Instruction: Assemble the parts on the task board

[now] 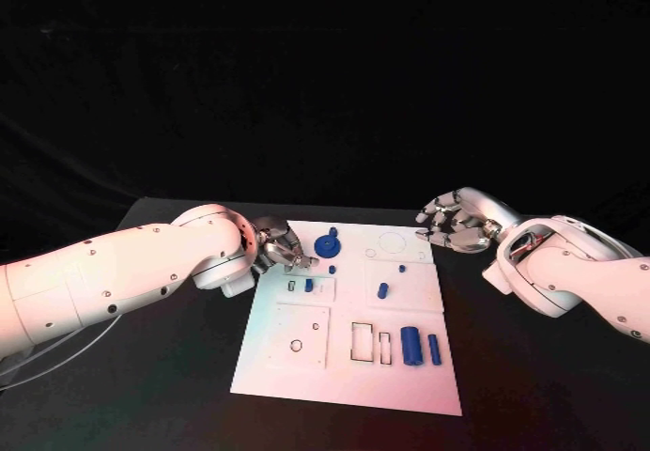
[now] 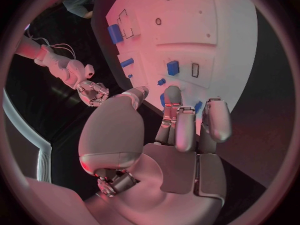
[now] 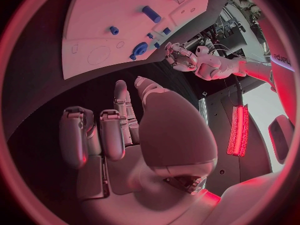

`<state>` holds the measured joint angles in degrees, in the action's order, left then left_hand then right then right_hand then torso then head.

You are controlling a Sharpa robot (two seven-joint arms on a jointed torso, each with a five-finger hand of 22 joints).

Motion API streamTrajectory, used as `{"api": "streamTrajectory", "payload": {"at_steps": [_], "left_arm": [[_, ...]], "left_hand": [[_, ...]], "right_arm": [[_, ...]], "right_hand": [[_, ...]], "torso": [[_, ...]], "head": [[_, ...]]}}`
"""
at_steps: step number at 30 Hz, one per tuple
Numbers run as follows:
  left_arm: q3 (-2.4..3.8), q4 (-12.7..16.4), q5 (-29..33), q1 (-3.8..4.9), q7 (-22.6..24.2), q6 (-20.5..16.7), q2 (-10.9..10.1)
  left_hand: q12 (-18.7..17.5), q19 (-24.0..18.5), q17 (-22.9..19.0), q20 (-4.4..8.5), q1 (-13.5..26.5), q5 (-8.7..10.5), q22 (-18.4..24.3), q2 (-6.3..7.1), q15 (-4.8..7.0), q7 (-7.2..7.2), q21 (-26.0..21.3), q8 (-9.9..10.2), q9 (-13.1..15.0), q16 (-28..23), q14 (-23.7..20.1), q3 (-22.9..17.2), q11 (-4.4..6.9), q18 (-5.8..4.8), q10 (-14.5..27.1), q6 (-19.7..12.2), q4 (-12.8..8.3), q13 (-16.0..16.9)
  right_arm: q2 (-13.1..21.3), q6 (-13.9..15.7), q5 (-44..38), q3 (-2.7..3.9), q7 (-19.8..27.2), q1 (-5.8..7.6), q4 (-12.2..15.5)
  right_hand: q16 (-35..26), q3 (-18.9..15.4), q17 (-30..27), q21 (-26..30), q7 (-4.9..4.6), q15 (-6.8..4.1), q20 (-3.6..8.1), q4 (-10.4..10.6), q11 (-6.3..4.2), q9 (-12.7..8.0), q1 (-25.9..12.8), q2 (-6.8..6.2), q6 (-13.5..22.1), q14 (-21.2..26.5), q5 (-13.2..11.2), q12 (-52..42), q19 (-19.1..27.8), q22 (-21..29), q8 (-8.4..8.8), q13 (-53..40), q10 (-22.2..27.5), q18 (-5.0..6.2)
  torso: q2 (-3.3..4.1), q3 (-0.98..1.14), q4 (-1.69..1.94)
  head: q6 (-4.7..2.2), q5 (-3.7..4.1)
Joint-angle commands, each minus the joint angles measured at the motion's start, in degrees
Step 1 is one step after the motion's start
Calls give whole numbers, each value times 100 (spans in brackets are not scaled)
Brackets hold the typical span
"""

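Head view, left hand [image 1: 281, 246]: fingers curled at task board [image 1: 407, 376] edge, hold unclear.
Right hand [image 1: 454, 224]: empty, fingers apart.
Risk: knocking the blue gear [image 1: 327, 247] (very close).

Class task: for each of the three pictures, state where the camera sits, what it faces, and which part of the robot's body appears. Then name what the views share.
Head view: above, facing down at the task board; both arms show.
Left wrist view: behind the left hand, facing the board.
Right wrist view: behind the right hand, facing the board's edge.
Shared: all three show the board and its blue gear.
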<state>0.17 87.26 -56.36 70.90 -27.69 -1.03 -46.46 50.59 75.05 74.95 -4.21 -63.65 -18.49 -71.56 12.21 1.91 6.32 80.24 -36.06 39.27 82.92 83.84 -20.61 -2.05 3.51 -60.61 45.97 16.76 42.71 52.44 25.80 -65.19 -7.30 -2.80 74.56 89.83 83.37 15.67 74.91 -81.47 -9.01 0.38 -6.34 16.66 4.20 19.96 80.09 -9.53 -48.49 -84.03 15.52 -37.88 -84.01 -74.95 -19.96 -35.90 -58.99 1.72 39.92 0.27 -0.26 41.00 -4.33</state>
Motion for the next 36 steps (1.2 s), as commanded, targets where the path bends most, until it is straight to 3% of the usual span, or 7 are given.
{"api": "streamTrajectory", "payload": {"at_steps": [1,5,10,14,21,30,36], "left_arm": [[6,-107,81,12,193,-100,31],[7,-263,30,70,120,116,58],[8,-504,-51,207,13,499,162],[8,-772,-242,325,-87,876,306],[9,-1129,-497,458,-195,1202,513],[11,-1544,-812,554,-359,1635,742],[11,-1802,-943,578,-390,1724,875]], "left_hand": [[19,162,693,-19,2,-23,-182,-41,-32,-23,91,3,-13,118,296,69,13,55,-58,31,7,-22],[496,402,909,2,89,-7,-451,-74,14,-83,241,-44,-35,290,407,174,70,-7,-485,165,9,412],[751,528,1033,24,162,13,-600,-90,39,-113,323,-67,-49,383,458,255,98,-43,-675,220,12,662],[806,570,1067,30,177,19,-652,-88,45,-120,352,-72,-52,408,472,279,104,-56,-713,231,11,715],[849,602,1097,34,162,10,-692,-97,51,-128,374,-78,-54,429,483,285,112,-65,-741,240,5,757],[839,601,1091,36,152,3,-691,-107,53,-130,374,-77,-56,426,481,283,114,-65,-730,240,4,739],[818,597,1079,37,145,-1,-686,-112,54,-130,371,-76,-58,418,477,283,115,-64,-711,237,3,710]], "right_arm": [[-8,-59,-242,-1,-23,-6,25],[-12,0,-246,-2,-16,-8,45],[-20,43,-246,-2,-15,-10,56],[-26,72,-245,-2,-15,-11,64],[-23,140,-214,-2,-3,-12,84],[-22,194,-177,-2,12,-12,89],[-24,241,-167,-2,27,-12,97]], "right_hand": [[-20,41,236,8,8,-55,36,-6,-16,-9,-16,-48,-21,-297,22,46,-21,-930,23,20,-60,59],[-21,47,237,-5,10,-56,37,-5,-17,-10,-37,-50,-27,-298,24,53,-31,-940,24,34,-82,55],[-21,52,237,-8,13,-57,37,-4,-19,-10,-56,-51,-34,-299,25,57,-35,-943,25,46,-102,54],[-21,54,238,-19,15,-58,38,-3,-21,-11,-78,-55,-40,-300,25,62,-43,-951,25,57,-120,51],[-27,57,227,-16,17,-60,39,0,-23,-12,-114,-57,-47,-298,23,68,-44,-951,26,71,-142,52],[-33,56,218,-17,19,-61,40,1,-23,-13,-145,-60,-52,-296,21,74,-46,-953,27,81,-155,51],[-33,56,218,-17,19,-61,40,1,-23,-13,-145,-60,-52,-296,21,74,-46,-953,27,81,-155,51]], "torso": [[9,1,-11],[6,1,-11],[20,-6,-21],[20,-4,-23],[33,-7,-17],[42,-1,-15],[31,1,-17]], "head": [[-15,-25],[-17,-40],[-18,-59],[-5,-47],[23,-41],[42,-64],[63,-94]]}}
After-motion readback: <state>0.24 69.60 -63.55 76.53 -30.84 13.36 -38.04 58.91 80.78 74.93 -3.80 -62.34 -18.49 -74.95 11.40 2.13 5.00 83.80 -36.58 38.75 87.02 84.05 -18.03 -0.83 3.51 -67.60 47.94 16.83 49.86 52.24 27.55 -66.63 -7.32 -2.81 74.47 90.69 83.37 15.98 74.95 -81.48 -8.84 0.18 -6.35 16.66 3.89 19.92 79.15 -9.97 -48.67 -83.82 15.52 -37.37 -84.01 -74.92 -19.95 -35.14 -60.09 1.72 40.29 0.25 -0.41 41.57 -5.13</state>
